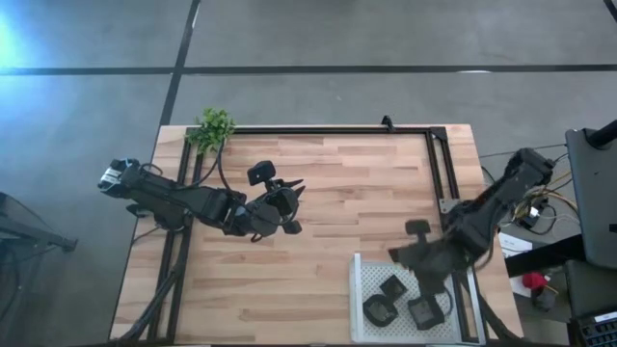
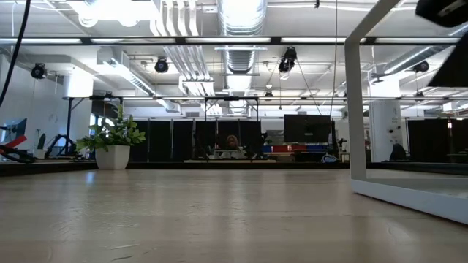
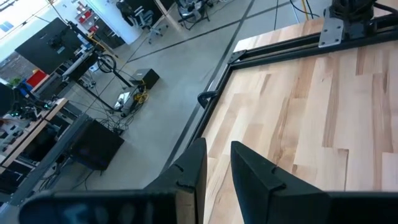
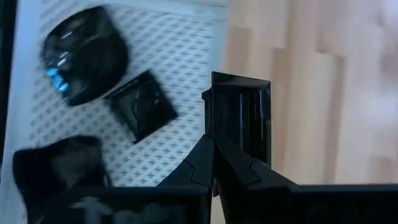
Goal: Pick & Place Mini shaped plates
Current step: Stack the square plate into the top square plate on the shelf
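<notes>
A: Plates first: we count three small black raised-rim dishes (image 1: 393,286) in the white perforated tray (image 1: 359,289) at the near right.

B: Our right gripper (image 4: 214,163), pressed together on another small black dish, hovers over them; we should keep it shut while descending. Farther left, our left gripper (image 3: 216,163) waits slightly parted.

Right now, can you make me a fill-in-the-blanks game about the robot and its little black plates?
1. The mini shaped plates lie on the white ____ tray.
2. The number of plates on it is ____.
3. The right gripper is ____ above the tray's edge.
4. The left gripper holds ____.

Missing words: perforated; three; shut; nothing
</notes>
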Robot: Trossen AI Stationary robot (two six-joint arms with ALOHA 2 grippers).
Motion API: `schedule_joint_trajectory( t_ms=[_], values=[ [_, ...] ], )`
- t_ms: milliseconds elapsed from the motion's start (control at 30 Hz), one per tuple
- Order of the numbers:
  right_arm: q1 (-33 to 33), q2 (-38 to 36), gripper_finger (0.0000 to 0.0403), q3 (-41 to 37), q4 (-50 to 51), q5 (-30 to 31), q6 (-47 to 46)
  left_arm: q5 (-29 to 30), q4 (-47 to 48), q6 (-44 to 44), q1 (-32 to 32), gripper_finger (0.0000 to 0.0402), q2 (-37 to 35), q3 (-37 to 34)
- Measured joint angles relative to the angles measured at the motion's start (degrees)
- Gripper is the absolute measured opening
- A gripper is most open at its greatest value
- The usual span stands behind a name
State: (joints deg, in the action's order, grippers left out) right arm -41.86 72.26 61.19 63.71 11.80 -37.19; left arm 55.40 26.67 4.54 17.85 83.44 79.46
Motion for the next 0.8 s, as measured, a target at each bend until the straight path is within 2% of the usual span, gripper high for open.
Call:
schedule_joint_trajectory(
  t_ms=[133,433,633,800],
  values=[
    [-4.3,7.0,0.0008,3.7,0.3,0.1,1.1,0.0,0.0,0.0,0.0,0.0073,0.0,0.0],
    [-9.4,21.8,0.0008,11.8,0.4,0.3,1.6,-0.4,0.0,2.0,0.0,0.0073,0.0,0.0],
    [-10.4,29.2,0.0008,16.9,0.2,0.3,2.0,-7.1,0.0,2.1,0.0,0.0073,0.0,0.0],
    [-10.7,32.2,0.0008,18.3,0.3,-0.2,3.1,-8.0,-0.1,2.1,0.0,0.0073,0.0,0.0]
  ],
)
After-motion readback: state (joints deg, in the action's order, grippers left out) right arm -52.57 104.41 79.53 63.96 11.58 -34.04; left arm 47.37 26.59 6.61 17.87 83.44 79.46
